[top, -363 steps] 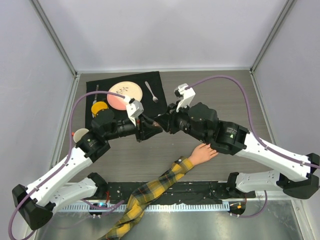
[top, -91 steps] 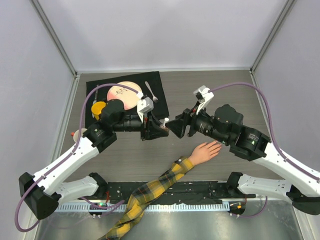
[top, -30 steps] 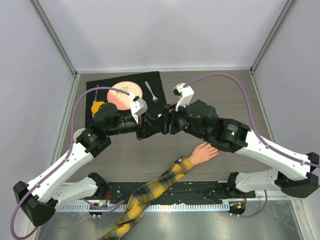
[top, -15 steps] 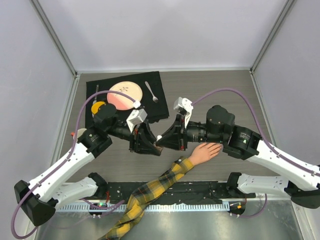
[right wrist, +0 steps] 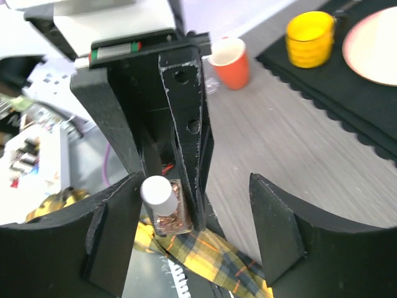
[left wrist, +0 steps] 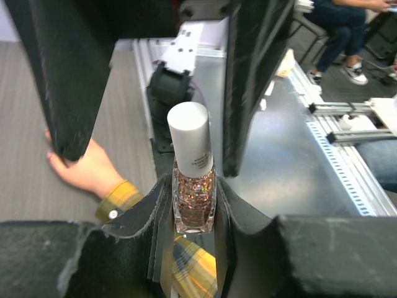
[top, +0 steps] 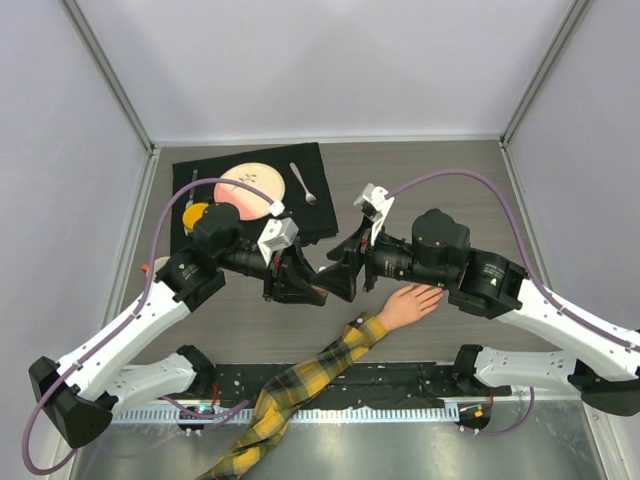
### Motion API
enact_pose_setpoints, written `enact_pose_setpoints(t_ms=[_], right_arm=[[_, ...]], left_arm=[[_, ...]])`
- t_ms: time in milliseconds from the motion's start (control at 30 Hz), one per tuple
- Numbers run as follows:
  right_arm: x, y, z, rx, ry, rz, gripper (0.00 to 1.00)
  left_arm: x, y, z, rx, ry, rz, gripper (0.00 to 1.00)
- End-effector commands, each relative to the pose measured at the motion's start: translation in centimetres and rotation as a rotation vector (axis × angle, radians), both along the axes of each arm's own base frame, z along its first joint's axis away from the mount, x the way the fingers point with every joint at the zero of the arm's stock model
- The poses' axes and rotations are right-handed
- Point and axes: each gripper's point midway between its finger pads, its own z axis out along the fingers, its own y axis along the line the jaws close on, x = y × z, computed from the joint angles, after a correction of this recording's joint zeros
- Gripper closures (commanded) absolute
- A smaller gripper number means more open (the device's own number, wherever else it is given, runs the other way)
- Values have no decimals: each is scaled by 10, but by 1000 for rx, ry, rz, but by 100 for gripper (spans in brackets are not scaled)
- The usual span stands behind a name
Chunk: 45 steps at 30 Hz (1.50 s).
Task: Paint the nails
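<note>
Your left fingers point(left wrist: 155, 223) are clamped on a clear glitter-polish bottle with a white cap point(left wrist: 191, 149). Your right fingers point(right wrist: 115, 239) stand wide apart either side of that cap. The nails point(top: 436, 292), on the pale peach mannequin hand point(top: 405, 305) lying on the grey worktop point(top: 450, 190), are too small to judge.

Bottle point(left wrist: 193, 180) inside right end effector's point(right wrist: 193, 186) gap

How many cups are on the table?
2. Yellow cup on the black mat beside the pink plate; orange cup on the bare table just off the mat. The arms could hide more.
</note>
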Motion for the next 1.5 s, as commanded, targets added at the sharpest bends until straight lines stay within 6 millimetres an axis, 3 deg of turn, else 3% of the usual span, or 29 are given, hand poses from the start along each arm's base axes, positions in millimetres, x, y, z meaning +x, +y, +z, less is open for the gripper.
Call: enact_pose_setpoints(t_ms=[0,233,300,567,700,1133,1233,1400,1467], right_arm=[[16,-19,28,18,1,-151,25],[14,-12,33,-19,50,-137,27],[14,-11,25,-60,54,-132,28],[12,-12,20,-104,55,-116,41],[10,-8,12,-124,70,-95,52],[14,-1,8,-139,61,-90,61],[13,1,5,-148,63,-77,67],[11,-4,8,-144,47,-72,91],[11,-8,9,-141,33,-80,96]], left_arm=[[21,-5,0,26,-70,101,100],[27,-4,-1,33,-90,148,100],[28,-4,-2,36,-91,155,100],[29,-4,-3,41,-85,158,100],[30,-4,-3,41,-85,160,100],[29,-4,-3,39,-81,156,100],[29,-4,-2,39,-79,155,100],[27,-4,-3,41,-73,147,100],[25,-4,-3,38,-69,136,100]])
